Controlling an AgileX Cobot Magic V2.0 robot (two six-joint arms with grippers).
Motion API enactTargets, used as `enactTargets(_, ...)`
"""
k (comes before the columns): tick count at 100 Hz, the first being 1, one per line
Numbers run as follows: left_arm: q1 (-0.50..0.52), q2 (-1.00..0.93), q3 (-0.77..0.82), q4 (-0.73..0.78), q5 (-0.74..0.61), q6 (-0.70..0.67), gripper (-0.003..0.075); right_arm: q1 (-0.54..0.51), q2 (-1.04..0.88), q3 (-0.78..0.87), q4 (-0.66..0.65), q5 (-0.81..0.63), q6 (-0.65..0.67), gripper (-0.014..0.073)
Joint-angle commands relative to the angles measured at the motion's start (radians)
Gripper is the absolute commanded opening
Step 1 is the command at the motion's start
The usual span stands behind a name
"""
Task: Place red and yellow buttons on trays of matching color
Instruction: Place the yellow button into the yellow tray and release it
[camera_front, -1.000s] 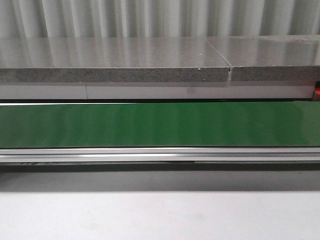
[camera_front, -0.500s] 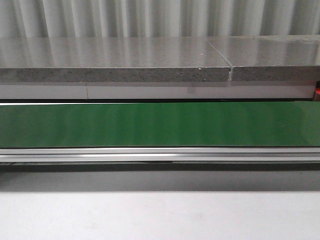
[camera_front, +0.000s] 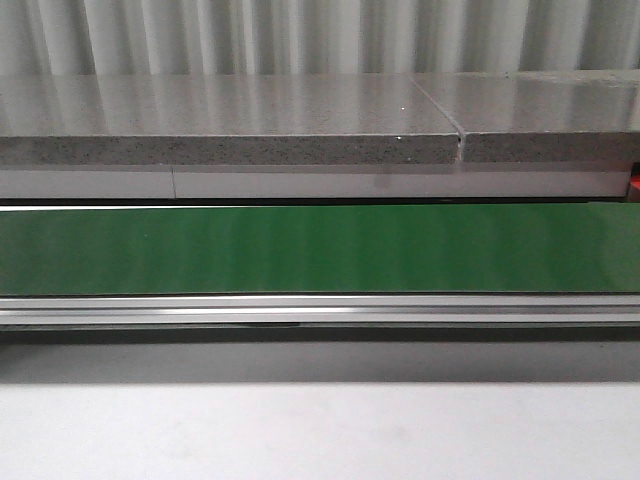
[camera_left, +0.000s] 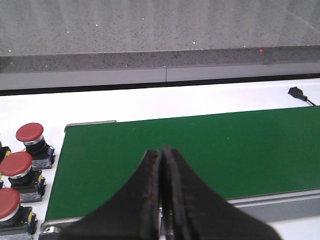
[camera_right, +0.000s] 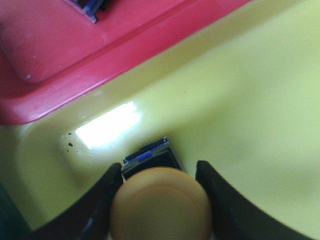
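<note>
In the right wrist view my right gripper (camera_right: 159, 170) is shut on a yellow button (camera_right: 160, 205), one finger on each side of its domed cap. The button's black and blue base points down into the yellow tray (camera_right: 250, 100), close to its floor. The red tray (camera_right: 60, 55) lies right beside the yellow one, with a dark blue edge of some part (camera_right: 92, 7) showing on it. My left gripper (camera_left: 161, 150) is shut with nothing in it, over the green belt (camera_left: 200, 145). Three red buttons (camera_left: 29, 132) (camera_left: 16, 164) (camera_left: 7, 202) stand upright beside the belt's end.
The front view holds only the green belt (camera_front: 320, 250), its metal rail (camera_front: 320, 310) and a grey stone ledge (camera_front: 230, 150) behind; neither arm appears there. A black plug (camera_left: 297, 92) lies on the white table beyond the belt.
</note>
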Motion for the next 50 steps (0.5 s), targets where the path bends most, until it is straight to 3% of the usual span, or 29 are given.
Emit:
enactTargets(1, -0.006, 0.003, -0.025, -0.008, -0.076, -0.007, -0.002, -0.003, -0.03, -0.021, 0.0, -0.025, -0.001, 0.0316)
enactTargets(13, -0.006, 0.003, -0.025, -0.008, -0.076, -0.007, -0.002, -0.003, -0.037, -0.023, 0.0, -0.015, -0.001, 0.055)
enactTargets(21, -0.006, 0.003, -0.025, -0.008, -0.076, -0.007, -0.002, -0.003, -0.045, -0.038, 0.0, 0.008, -0.001, 0.0632)
enactTargets(50, -0.006, 0.003, -0.025, -0.008, -0.076, -0.007, -0.002, -0.003, -0.163, -0.069, 0.0, 0.05, 0.0, 0.0635)
